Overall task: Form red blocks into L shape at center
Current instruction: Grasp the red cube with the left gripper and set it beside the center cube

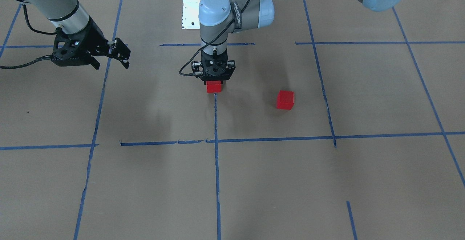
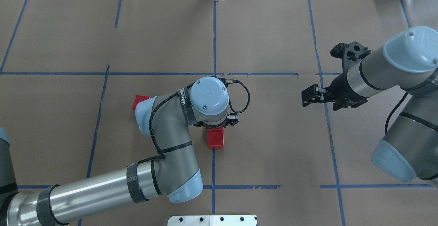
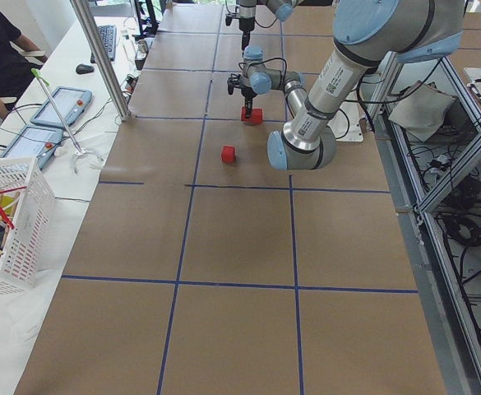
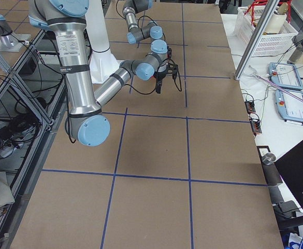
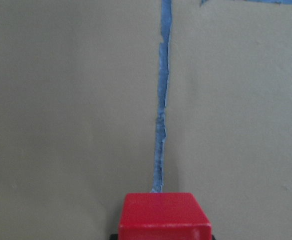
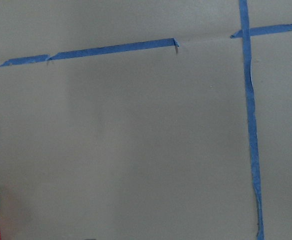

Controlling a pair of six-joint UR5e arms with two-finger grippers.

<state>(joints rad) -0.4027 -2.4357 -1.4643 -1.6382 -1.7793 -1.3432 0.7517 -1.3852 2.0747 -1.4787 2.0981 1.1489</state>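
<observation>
Red block [image 5: 164, 216] sits clamped in left gripper [image 1: 214, 81], fingertips hidden beneath wrist; second block [image 2: 139, 101] part-covered by elbow.

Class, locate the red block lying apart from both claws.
Front-facing view: the lone red block lies right of the left claw, between it and a blue tape line.

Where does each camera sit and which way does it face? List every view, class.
Front-facing: across the table, facing the robot; left gripper on the centre block, right gripper aside.
Overhead: behind the robot, looking down; left arm, right arm.
Exterior left: table's left end; left arm nearest.
Exterior right: table's right end; right arm nearest.
Left wrist: down on centre block; gripper barely shows.
Right wrist: over tape lines; no body.
Shared: front-facing and overhead show the lone block.
</observation>
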